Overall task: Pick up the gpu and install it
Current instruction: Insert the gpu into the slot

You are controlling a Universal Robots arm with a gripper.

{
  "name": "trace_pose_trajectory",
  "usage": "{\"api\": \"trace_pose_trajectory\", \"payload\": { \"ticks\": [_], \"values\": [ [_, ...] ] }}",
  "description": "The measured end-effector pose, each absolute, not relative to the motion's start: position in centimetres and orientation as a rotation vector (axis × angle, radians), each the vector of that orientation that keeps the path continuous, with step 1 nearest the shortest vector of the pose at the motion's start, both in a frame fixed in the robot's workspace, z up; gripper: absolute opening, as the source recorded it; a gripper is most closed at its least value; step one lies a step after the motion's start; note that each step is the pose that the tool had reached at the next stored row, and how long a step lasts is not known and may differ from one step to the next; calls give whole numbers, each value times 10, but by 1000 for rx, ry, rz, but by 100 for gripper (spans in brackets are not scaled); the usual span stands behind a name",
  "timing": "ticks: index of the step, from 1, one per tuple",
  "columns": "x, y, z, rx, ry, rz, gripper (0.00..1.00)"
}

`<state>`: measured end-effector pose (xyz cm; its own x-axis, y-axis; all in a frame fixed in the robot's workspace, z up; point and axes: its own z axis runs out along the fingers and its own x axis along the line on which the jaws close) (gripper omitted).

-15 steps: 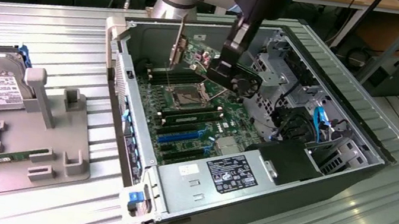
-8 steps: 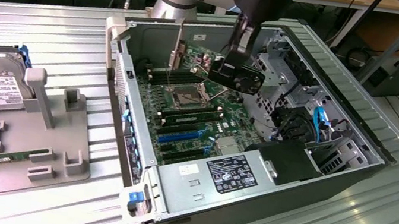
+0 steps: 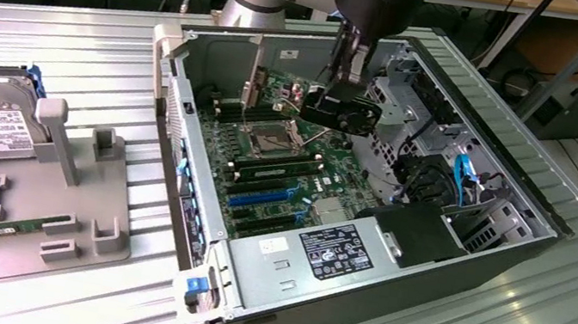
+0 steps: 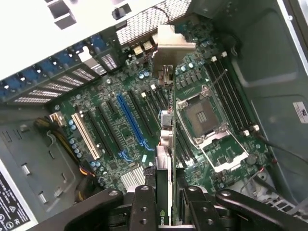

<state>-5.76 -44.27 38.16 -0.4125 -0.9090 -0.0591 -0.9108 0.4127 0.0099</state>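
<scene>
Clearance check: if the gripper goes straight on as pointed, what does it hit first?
Likely the motherboard, via the edge of the gpu the gripper holds, somewhere between the blue slot and the CPU socket; depth is unclear.

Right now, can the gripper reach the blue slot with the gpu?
Probably yes: the gripper holds the gpu inside the open case, and nothing covers the blue slot.

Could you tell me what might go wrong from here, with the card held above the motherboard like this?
1. The gpu, clamped edge-on in the gripper, appears offset from the blue slot, so it could come down beside a slot rather than in it.
2. Its silver bracket sits close to the case's rear wall and may catch there.
</scene>
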Motion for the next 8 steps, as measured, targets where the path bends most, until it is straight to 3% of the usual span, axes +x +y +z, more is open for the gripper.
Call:
{"api": "trace_pose_trajectory", "payload": {
  "ticks": [8],
  "values": [
    [-58, -443, 375, -1831, 2502, 66, 26]
  ]
}}
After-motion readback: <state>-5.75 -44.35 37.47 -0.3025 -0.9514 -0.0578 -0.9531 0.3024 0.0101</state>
